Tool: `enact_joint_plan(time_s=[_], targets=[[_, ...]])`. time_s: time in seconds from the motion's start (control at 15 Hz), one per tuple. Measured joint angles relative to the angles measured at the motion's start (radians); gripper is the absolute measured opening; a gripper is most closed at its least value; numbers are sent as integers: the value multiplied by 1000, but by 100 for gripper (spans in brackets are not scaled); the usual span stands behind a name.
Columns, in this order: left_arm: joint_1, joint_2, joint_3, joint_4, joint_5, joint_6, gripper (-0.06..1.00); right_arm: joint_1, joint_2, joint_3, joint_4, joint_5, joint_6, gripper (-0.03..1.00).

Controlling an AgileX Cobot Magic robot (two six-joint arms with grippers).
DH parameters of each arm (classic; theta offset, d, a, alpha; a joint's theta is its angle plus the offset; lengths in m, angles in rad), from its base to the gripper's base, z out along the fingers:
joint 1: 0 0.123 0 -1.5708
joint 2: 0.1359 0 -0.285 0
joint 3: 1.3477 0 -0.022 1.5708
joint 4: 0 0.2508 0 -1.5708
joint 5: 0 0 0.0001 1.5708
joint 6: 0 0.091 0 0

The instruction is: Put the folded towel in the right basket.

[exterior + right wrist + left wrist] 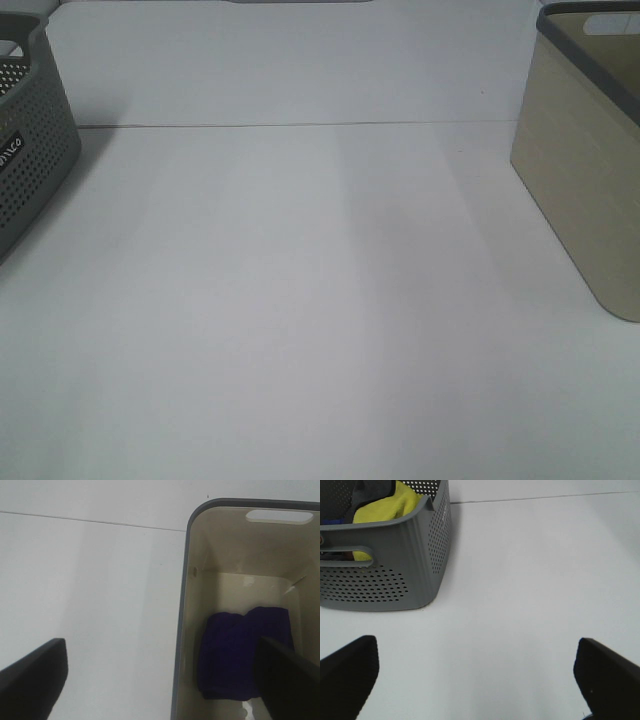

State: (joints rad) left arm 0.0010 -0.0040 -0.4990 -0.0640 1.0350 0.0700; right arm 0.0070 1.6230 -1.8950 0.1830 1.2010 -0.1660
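A folded dark purple towel (242, 652) lies on the floor of the beige basket (200, 580) in the right wrist view. The same beige basket (585, 180) stands at the right edge of the exterior high view; its inside is hidden there. My right gripper (160, 680) is open and empty, held above the basket's near-left rim. My left gripper (477, 675) is open and empty above the white table, next to the grey perforated basket (395, 575). Neither gripper shows in the exterior high view.
The grey basket (30, 150) stands at the left edge and holds a yellow cloth (387, 505) and dark items. The white table (300, 300) lies between the two baskets, with a thin seam line (300, 125) across the back.
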Motion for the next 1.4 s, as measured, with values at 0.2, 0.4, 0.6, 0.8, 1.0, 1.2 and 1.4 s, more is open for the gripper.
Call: enact_joint_plan(time_s=[0.2,0.4,0.6,0.8,1.0,1.2,1.4], targets=[[0,0,0,0,0,0,99,0,-302,258,22,-6,0,96],[0,0,0,0,0,0,99,0,-690,674,26,-138,0,96],[0,0,0,0,0,0,99,0,-1135,1006,-2,-175,0,96],[0,0,0,0,0,0,99,0,-1389,1162,-45,-149,0,96],[0,0,0,0,0,0,99,0,-1562,1313,-76,-146,0,96],[0,0,0,0,0,0,99,0,-1627,1406,-83,-91,5,96],[0,0,0,0,0,0,99,0,-1627,1433,-90,-81,38,96]])
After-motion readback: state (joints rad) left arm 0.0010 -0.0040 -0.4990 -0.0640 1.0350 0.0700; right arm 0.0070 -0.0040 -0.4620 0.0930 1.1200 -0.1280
